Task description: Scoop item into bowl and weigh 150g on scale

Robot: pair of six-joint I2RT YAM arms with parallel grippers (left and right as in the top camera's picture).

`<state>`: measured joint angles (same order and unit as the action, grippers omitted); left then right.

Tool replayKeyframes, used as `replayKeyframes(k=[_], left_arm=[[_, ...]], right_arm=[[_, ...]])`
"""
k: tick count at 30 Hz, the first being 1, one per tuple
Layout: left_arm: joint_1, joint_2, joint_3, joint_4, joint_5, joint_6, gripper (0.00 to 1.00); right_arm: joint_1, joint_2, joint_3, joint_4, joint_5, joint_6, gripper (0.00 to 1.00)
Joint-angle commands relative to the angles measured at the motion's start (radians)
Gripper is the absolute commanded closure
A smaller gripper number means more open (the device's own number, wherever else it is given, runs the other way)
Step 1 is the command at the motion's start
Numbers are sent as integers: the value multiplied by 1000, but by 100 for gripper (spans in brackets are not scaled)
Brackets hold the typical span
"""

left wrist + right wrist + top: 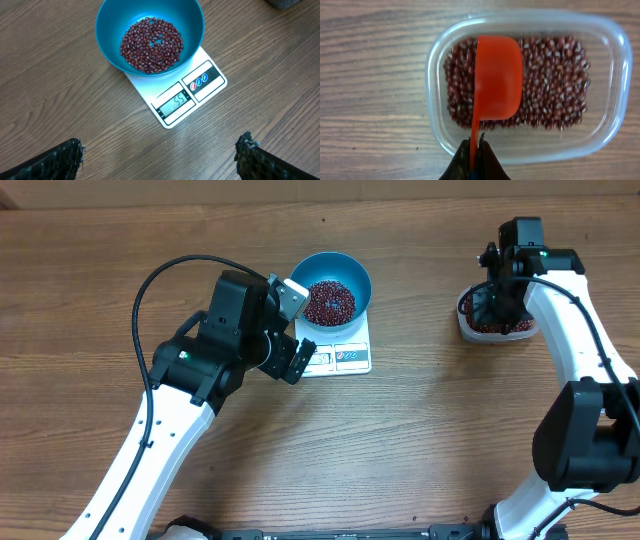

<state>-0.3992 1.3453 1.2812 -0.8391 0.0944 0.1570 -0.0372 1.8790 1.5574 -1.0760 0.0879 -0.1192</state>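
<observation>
A blue bowl [335,287] [150,35] holding a layer of dark red-brown beans [329,301] [151,45] stands on the white scale [340,355] [187,97], whose display reads 55. My left gripper [290,330] [159,159] hovers open just left of and in front of the scale, with nothing between its fingers. Over at the right, my right gripper [497,302] [475,150] is shut on the handle of a red scoop [497,77]. The scoop lies over more beans [552,80] in a clear plastic container [494,321] [607,65], its smooth red side facing the camera.
Bare wood-grain tabletop surrounds the scale and the container. The left arm's black cable [160,280] loops over the table at the left. The right arm [580,380] runs down the right side.
</observation>
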Motion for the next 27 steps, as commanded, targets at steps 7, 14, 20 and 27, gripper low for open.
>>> replayKeyframes(k=[7, 14, 20, 27], left_arm=[[0, 10, -5, 2, 10, -11, 0], [0, 10, -5, 2, 10, -11, 0], [0, 10, -5, 2, 10, -11, 1], [0, 10, -5, 2, 10, -11, 0]], right_arm=[[-65, -3, 11, -37, 131, 25, 96], [-71, -3, 11, -36, 163, -61, 96], [-72, -3, -13, -8, 158, -69, 96], [-72, -3, -82, 56, 77, -96, 96]])
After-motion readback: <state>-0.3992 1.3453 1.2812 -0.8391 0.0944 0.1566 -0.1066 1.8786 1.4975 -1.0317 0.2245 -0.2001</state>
